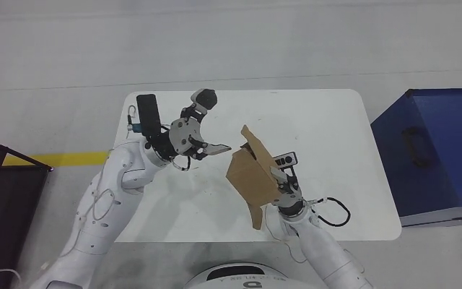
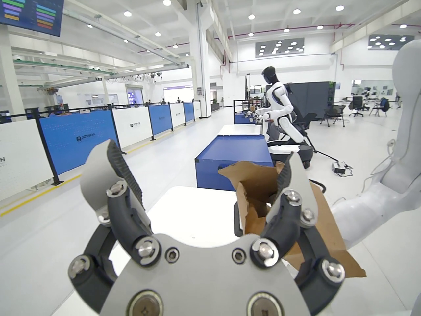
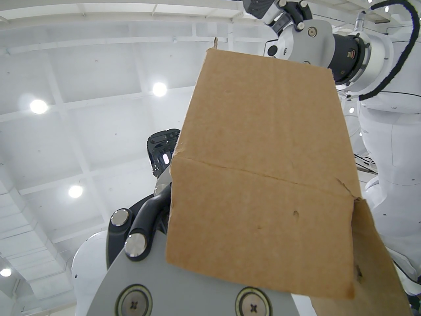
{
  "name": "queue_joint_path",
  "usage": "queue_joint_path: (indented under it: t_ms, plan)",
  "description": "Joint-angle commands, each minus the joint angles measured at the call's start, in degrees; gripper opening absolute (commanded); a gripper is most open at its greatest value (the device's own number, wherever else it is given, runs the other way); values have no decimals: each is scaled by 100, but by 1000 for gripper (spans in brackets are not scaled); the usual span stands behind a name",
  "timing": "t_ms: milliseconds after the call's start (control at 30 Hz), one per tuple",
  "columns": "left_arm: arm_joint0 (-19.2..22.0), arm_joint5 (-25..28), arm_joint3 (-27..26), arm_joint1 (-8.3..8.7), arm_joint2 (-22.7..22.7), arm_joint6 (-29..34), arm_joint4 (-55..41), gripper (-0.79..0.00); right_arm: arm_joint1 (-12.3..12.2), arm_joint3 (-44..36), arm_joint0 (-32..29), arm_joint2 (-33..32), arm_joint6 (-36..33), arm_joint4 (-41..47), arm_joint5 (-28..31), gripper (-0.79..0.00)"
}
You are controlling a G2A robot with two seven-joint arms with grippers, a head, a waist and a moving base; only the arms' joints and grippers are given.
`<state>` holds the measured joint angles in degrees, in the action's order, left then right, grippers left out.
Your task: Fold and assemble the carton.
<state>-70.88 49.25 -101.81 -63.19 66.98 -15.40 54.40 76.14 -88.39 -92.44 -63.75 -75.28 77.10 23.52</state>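
Observation:
The brown cardboard carton is partly folded, with loose flaps, and is held up above the white table. My right gripper is shut on its lower edge from the near side. In the right wrist view one black finger shows beside the carton panel; the other is hidden behind it. My left gripper stands open just left of the carton, holding nothing. In the left wrist view its fingers are spread wide, and the carton lies beyond the left gripper.
My right gripper's small black wrist camera shows behind the carton. A blue bin stands off the table's right side. A dark frame stands at the far left. A black cable loops by the right wrist.

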Motion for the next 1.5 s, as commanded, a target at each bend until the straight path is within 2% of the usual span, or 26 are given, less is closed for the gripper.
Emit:
queue_joint_path:
  t_ms: [0, 333, 500, 733, 833, 933, 1067, 1200, 1233, 1467]
  plan:
    - [82, -12, 38, -25, -158, 167, -9, 0, 9, 7, 18, 9, -11, -26, -19, -785]
    - [370, 160, 315, -94, -538, 687, 27, 0, 27, 1, -36, -127, -124, 26, -61, -785]
    - [459, 323, 339, -112, -531, 575, -77, 0, 30, -16, -53, -231, -132, 29, -35, -785]
    - [456, 287, 334, -112, -519, 588, -67, 0, 30, -16, -53, -231, -132, 29, -35, -785]
    - [308, -211, 368, -77, -208, 778, -325, 0, 9, -22, -27, -342, 58, -323, 98, -785]
    - [27, -502, 361, -20, 157, 1088, -1052, 0, -49, -114, -110, -587, 62, -800, 201, -785]
    - [-481, -1038, 330, 74, 426, 2295, -2848, 0, -145, -280, -282, -992, -45, -1596, 458, -785]
    - [-922, -2336, 59, 155, 623, 3765, -5221, 0, -213, -562, -448, -1307, 108, -2290, 655, -785]
    - [-965, -2574, -93, 176, 714, 4021, -5489, 0, -225, -617, -491, -1375, 199, -2464, 746, -785]
    - [-965, -2574, -93, 176, 714, 4021, -5489, 0, -229, -648, -524, -1406, 258, -2548, 805, -785]
